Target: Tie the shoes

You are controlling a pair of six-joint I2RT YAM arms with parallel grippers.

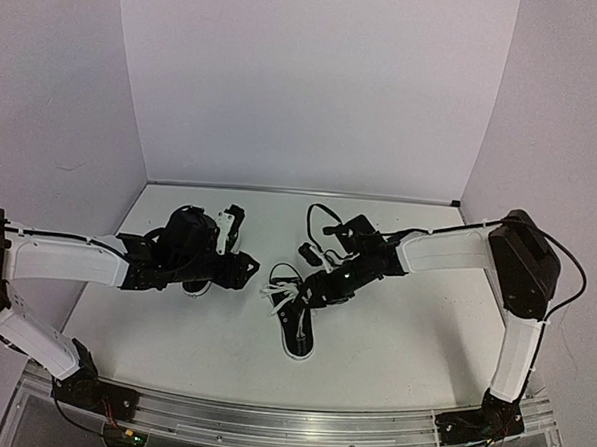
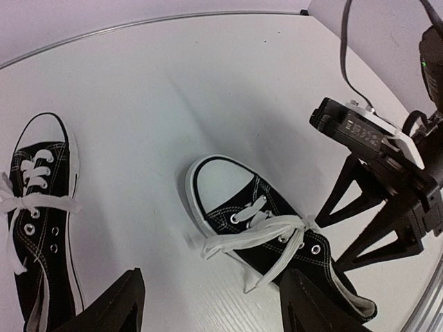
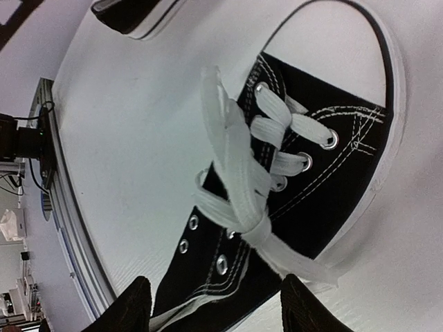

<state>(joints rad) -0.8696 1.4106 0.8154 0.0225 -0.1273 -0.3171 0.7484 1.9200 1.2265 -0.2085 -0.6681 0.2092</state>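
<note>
One black sneaker (image 1: 295, 325) with white laces lies mid-table, toe toward the back; it also shows in the left wrist view (image 2: 277, 235) and the right wrist view (image 3: 311, 159). Its laces (image 3: 239, 173) meet in a knot with a loop and loose ends lying over the side. The second sneaker (image 1: 232, 222) lies partly hidden under my left arm and shows at the left of the left wrist view (image 2: 41, 228). My left gripper (image 1: 253, 271) (image 2: 214, 311) is open and empty just left of the middle shoe. My right gripper (image 1: 310, 290) (image 3: 218, 308) is open above that shoe's laces, holding nothing.
White walls close the table at the back and sides. A metal rail (image 1: 288, 423) runs along the near edge. A black cable (image 1: 319, 217) loops above the right wrist. The right gripper's fingers (image 2: 374, 228) stand close beside the shoe in the left wrist view.
</note>
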